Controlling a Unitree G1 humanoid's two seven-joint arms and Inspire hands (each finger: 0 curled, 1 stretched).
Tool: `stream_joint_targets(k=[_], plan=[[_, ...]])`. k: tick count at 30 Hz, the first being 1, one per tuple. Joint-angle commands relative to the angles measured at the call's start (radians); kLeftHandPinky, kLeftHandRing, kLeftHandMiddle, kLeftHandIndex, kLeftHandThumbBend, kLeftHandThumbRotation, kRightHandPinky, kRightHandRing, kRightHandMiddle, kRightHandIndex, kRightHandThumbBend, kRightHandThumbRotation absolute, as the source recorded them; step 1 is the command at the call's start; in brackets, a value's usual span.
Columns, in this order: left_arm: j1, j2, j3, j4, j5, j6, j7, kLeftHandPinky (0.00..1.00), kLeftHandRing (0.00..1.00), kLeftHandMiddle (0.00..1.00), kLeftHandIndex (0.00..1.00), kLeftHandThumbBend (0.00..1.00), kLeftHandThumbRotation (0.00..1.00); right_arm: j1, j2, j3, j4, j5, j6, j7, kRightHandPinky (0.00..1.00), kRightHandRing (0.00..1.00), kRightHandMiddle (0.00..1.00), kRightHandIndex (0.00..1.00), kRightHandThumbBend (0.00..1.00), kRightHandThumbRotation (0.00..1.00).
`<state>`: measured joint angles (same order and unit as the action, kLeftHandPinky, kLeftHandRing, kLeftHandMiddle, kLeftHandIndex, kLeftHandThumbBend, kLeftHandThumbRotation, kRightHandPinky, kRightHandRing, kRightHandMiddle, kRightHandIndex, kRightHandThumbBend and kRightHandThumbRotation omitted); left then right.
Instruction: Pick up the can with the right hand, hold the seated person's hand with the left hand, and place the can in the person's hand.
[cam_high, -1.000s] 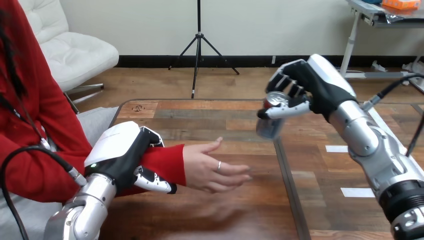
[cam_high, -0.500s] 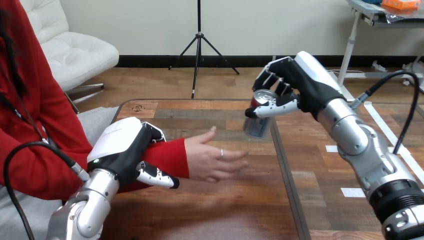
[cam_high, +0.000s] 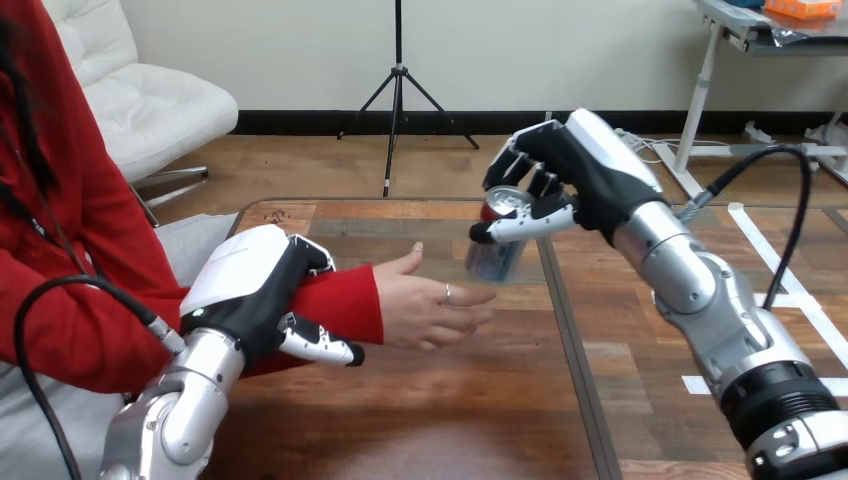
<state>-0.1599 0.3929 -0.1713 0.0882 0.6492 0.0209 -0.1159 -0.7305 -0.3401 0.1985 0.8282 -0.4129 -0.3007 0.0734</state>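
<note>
Wood-plank surface (cam_high: 450, 400) runs across the view, and the person's arm reaches over it from the left. The left hand (cam_high: 245, 290) has its fingers (cam_high: 310, 258) and thumb clasped round the person's forearm (cam_high: 345, 300), which is in a red sleeve. Farther right, the person's hand (cam_high: 425, 300) is open, thumb uppermost. Just beyond its fingertips the drink can (cam_high: 495, 255) hangs slightly tilted above the surface, grasped by the curled fingers and thumb of the right hand (cam_high: 580, 175).

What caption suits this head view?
Left hand grips the person's wrist; right hand holds a can near the person's hand.
</note>
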Motion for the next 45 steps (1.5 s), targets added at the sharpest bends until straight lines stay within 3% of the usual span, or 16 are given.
stream_joint_targets(k=[1,13,20,36,45], plan=[[-0.334,-0.087,0.034,-0.129,-0.048,-0.072,0.110,0.19,0.25,0.32,0.32,0.76,0.00,-0.121,0.035,0.013,-0.176,-0.002,-0.018,0.000,0.32,0.35,0.42,0.46,0.64,0.00],[-0.353,-0.100,0.036,-0.112,-0.056,-0.071,0.112,0.19,0.24,0.31,0.32,0.74,0.00,-0.114,0.074,0.023,-0.168,-0.002,-0.033,0.006,0.33,0.35,0.42,0.46,0.64,0.00],[-0.365,-0.105,0.031,-0.096,-0.055,-0.065,0.103,0.19,0.24,0.32,0.32,0.74,0.00,-0.108,0.097,0.029,-0.190,0.002,0.001,0.018,0.32,0.36,0.42,0.46,0.63,0.00],[-0.371,-0.115,0.019,-0.085,-0.044,-0.028,0.074,0.20,0.26,0.33,0.33,0.76,0.00,-0.107,0.130,0.033,-0.204,-0.006,0.009,0.019,0.31,0.35,0.42,0.46,0.61,0.00],[-0.365,-0.115,0.017,-0.055,-0.047,-0.052,0.089,0.20,0.26,0.33,0.33,0.76,0.00,-0.101,0.142,0.034,-0.225,-0.001,0.004,0.023,0.30,0.35,0.41,0.46,0.60,0.00]])
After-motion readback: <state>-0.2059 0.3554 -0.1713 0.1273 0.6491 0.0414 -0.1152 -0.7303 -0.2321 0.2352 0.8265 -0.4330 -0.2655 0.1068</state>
